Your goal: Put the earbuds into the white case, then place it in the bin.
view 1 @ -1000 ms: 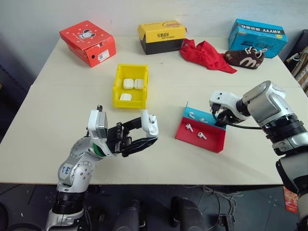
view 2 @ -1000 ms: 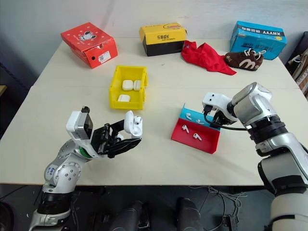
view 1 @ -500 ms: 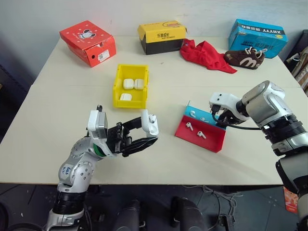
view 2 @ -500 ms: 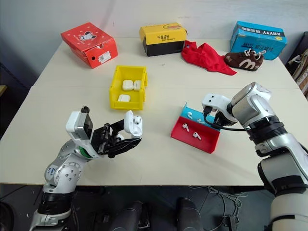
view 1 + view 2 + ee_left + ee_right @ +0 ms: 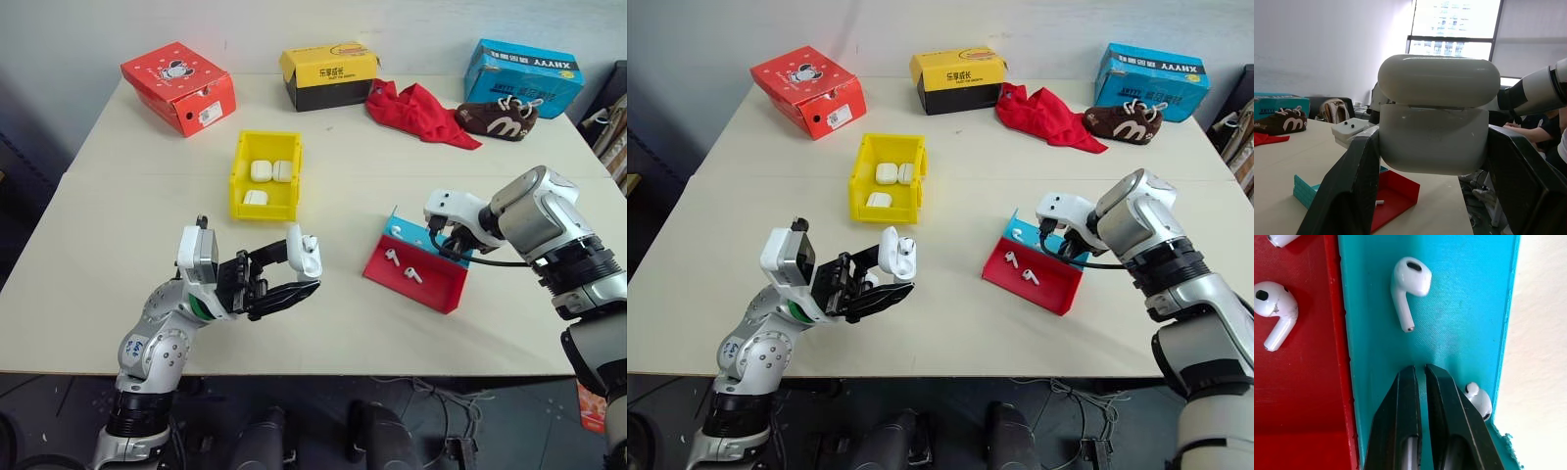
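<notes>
My left gripper [image 5: 297, 266] is shut on the white case [image 5: 308, 255], held above the table's front left with its lid [image 5: 1439, 81] wide open. My right gripper [image 5: 1419, 368] points down into the blue half of the red-and-blue tray [image 5: 438, 291]. Its fingers are shut with nothing between them. One earbud [image 5: 1406, 285] lies just ahead of the tips, and another earbud [image 5: 1479, 400] sits in the blue corner beside one finger. Two more earbuds [image 5: 389, 257] lie on the red half. The yellow bin [image 5: 238, 181] stands behind the left gripper and holds three white cases.
Along the table's far edge stand a red shoebox [image 5: 179, 83], a yellow-and-black box [image 5: 328, 73] and a blue box [image 5: 522, 73]. A red cloth [image 5: 419, 110] and a brown shoe [image 5: 498, 116] lie in front of them.
The red-and-blue tray has shifted slightly to the right under the right gripper. The left gripper and its case have kept still.
</notes>
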